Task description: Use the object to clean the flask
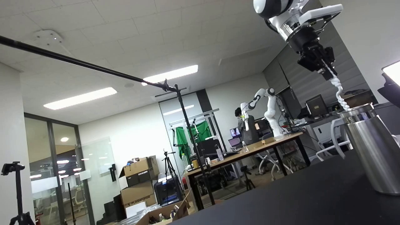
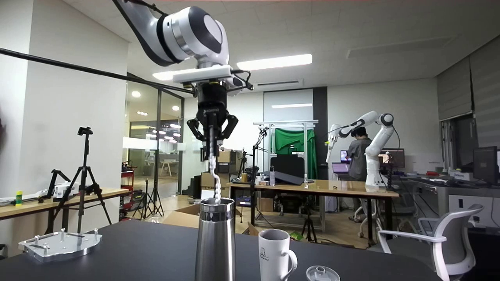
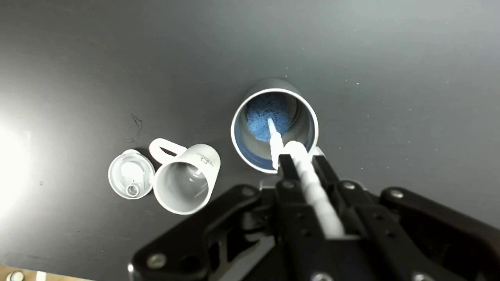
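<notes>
The robot's rounded white arm [image 2: 175, 39] wears a dark grey cap [image 2: 197, 27] around a white oval [image 2: 213, 28]; black cables [image 2: 240, 72] loop at 3 o'clock from a white bar [image 2: 203, 74] in an exterior view. Silver screws [image 3: 157, 260], one at 7 o'clock in the wrist view, stud the black, Robotiq-lettered gripper [image 2: 211, 151].

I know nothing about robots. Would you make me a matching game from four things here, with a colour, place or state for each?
1. brush
2. flask
3. mug
4. lid

A. White and open-topped
B. Held by the tool
C. Lying flat beside the mug
D. Silver, standing upright

Pairs: 1-B, 2-D, 3-A, 4-C
</notes>
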`<state>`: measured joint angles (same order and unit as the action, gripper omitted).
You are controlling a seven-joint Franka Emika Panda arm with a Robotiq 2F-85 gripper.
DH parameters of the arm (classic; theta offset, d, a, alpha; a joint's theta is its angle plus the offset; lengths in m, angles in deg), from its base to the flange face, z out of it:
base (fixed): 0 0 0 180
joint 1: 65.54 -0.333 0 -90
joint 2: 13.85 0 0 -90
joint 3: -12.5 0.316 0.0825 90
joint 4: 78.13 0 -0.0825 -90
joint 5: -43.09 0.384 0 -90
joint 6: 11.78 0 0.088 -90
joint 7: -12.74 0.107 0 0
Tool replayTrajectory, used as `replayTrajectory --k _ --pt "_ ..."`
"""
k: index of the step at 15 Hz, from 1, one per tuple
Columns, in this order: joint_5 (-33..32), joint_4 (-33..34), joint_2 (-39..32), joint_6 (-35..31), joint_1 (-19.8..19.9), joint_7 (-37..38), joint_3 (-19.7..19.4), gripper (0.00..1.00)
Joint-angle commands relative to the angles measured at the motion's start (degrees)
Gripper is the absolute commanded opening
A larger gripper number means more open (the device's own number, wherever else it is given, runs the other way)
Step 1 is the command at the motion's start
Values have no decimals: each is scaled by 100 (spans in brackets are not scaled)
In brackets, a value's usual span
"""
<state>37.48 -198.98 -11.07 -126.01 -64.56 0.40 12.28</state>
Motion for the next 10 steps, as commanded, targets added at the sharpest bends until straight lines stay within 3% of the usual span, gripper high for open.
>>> replayTrajectory --k 1,10 --pt "18 -327 466 34 -10 -36 -46 4" --pt "37 -577 -478 -792 84 48 -162 4"
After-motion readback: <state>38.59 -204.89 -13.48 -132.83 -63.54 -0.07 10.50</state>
